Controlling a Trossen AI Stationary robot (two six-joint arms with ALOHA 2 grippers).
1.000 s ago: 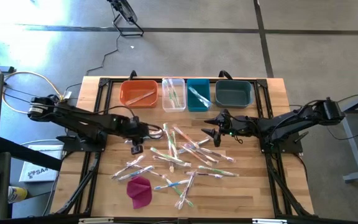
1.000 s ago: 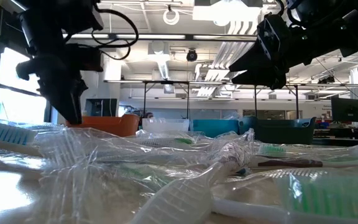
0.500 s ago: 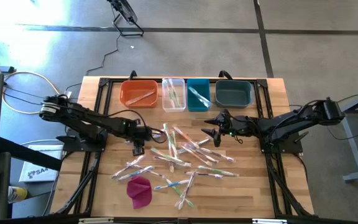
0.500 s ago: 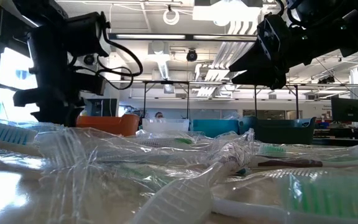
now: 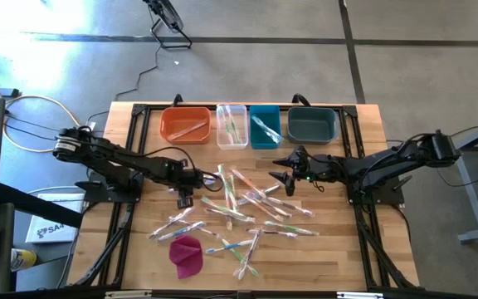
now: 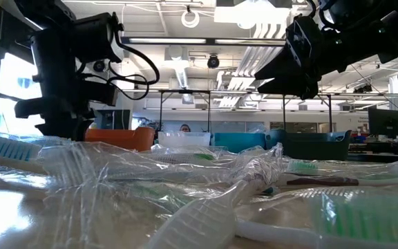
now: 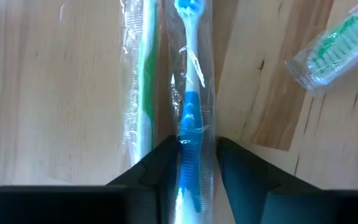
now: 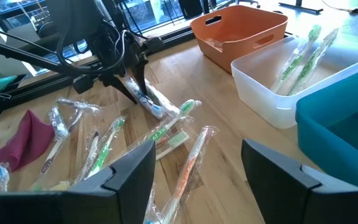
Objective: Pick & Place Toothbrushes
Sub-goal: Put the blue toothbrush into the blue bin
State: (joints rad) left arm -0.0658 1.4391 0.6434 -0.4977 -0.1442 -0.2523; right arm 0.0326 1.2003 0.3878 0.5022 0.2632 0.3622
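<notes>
Many wrapped toothbrushes (image 5: 247, 208) lie scattered on the wooden table. My left gripper (image 5: 182, 199) points down at the pile's left edge, closing on a blue-handled toothbrush (image 7: 190, 99) in its clear wrapper. A green-handled toothbrush (image 7: 143, 81) lies right beside it on the wood. In the right wrist view the left gripper (image 8: 133, 92) stands over that blue toothbrush (image 8: 155, 109). My right gripper (image 5: 287, 176) hangs open above the pile's far right part, touching nothing. My left gripper has the blue toothbrush's handle part (image 7: 190, 155), wrapper and all, between its two open fingers (image 7: 160, 163), not yet pinched. The fingers come from above, steeply down, one on each long side. The toothbrush lies flat on the table, its bristle end (image 7: 188, 7) pointing away from the fingers.
Along the far edge stand an orange bin (image 5: 185, 124), a clear bin (image 5: 231, 124), a teal bin (image 5: 265, 126) and a dark grey bin (image 5: 312, 124). A magenta cloth lump (image 5: 186, 254) lies at the near left. A loose green brush head (image 7: 328, 50) lies close by.
My left gripper has come down from above the pile onto the table at the pile's left edge and has tipped more steeply downward; over the last half second it has kept still.
</notes>
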